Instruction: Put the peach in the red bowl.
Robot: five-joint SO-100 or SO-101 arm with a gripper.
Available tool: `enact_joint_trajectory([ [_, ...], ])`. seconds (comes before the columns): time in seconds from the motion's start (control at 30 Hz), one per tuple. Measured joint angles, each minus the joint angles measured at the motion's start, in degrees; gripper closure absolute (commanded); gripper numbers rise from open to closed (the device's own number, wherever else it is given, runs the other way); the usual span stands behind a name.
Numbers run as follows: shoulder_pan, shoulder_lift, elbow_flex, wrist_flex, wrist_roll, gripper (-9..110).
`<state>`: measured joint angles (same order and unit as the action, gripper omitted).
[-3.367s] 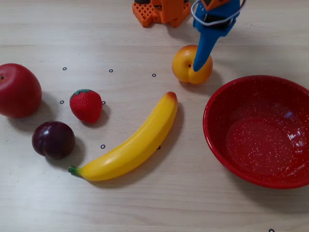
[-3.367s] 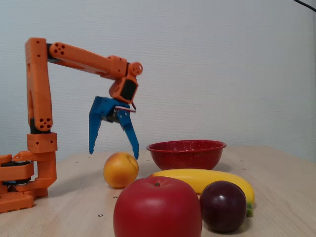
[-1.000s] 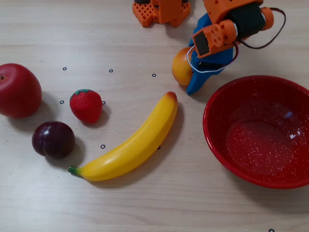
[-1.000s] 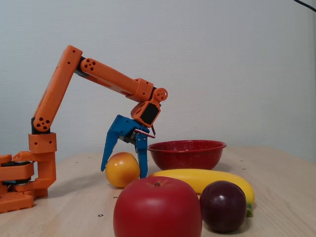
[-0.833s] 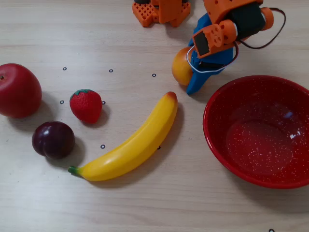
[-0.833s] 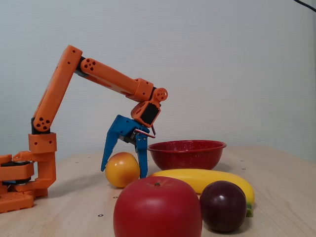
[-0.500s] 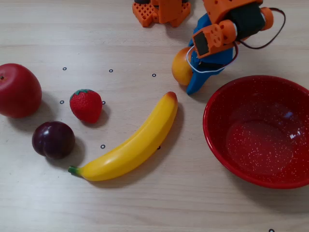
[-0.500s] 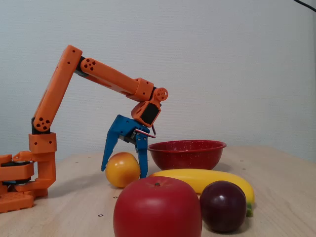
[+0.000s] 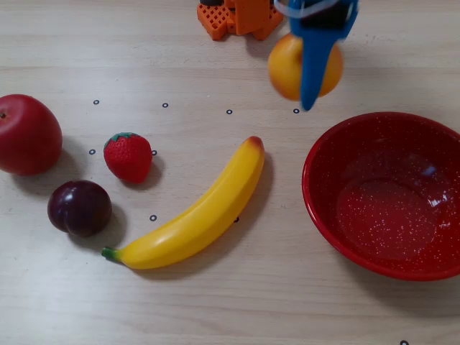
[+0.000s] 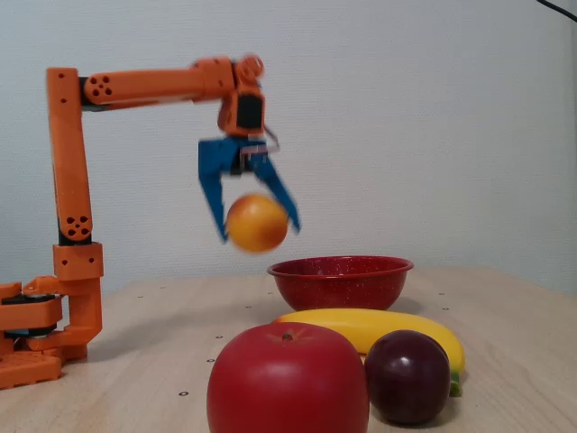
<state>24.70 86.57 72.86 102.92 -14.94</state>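
Peach (image 9: 287, 66) hangs in mid-air, pinched between the blue fingers (image 9: 310, 68) of the gripper (image 10: 261, 227), well clear of the table (image 9: 215, 287). Fixed view: peach (image 10: 257, 223) sits above and left of the red bowl (image 10: 341, 280), higher than the rim, not over the bowl's opening yet. Jaws splay down either side of the fruit, pressing on it; peach slightly blurred.

Overhead view: peach lies just beyond the red bowl (image 9: 323, 208) rim, toward the arm's orange base (image 9: 237, 18), a bit left of bowl centre. One blue finger crosses the fruit's right half.

Bowl interior: glossy red w/ white speckles.

Other items, relative to bowl, overhead view:
- banana (image 9: 198, 215): just left of bowl, lying diagonal, stem end away from bowl, near but not touching.
- strawberry (image 9: 129, 157): further left, past banana.
- plum (image 9: 79, 208): left of banana's stem end, near strawberry, apart from it.
- apple (image 9: 27, 134): far left, at frame edge.

Fixed view: orange arm (image 10: 144, 84) reaches out horizontally from its upright post, wrist bent down. Apple, plum, banana crowd the foreground in front of bowl.
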Motion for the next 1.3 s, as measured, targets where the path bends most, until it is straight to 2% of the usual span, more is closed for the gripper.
enact_joint_trajectory([
  [0.2, 5.54, -3.96, -26.63, 0.00, -0.18, 101],
  [0.3, 9.05, -12.83, -40.96, 0.00, -0.09, 101],
  [0.4, 10.20, -23.12, -48.34, -0.53, -0.09, 101],
  [0.5, 10.02, -33.05, -49.48, -1.05, 1.76, 98],
  [0.6, 9.58, -42.10, -49.48, -5.54, 5.45, 70],
  [0.63, 9.40, -44.56, -49.48, -6.86, 6.50, 67],
  [0.8, 5.80, -50.27, -52.47, -8.53, 11.34, 61],
  [1.0, 3.69, -50.45, -54.32, -8.79, 11.69, 57],
  [1.23, 4.04, -50.36, -55.11, -9.23, 12.04, 55],
  [1.3, 3.96, -50.36, -54.93, -10.11, 12.04, 59],
])
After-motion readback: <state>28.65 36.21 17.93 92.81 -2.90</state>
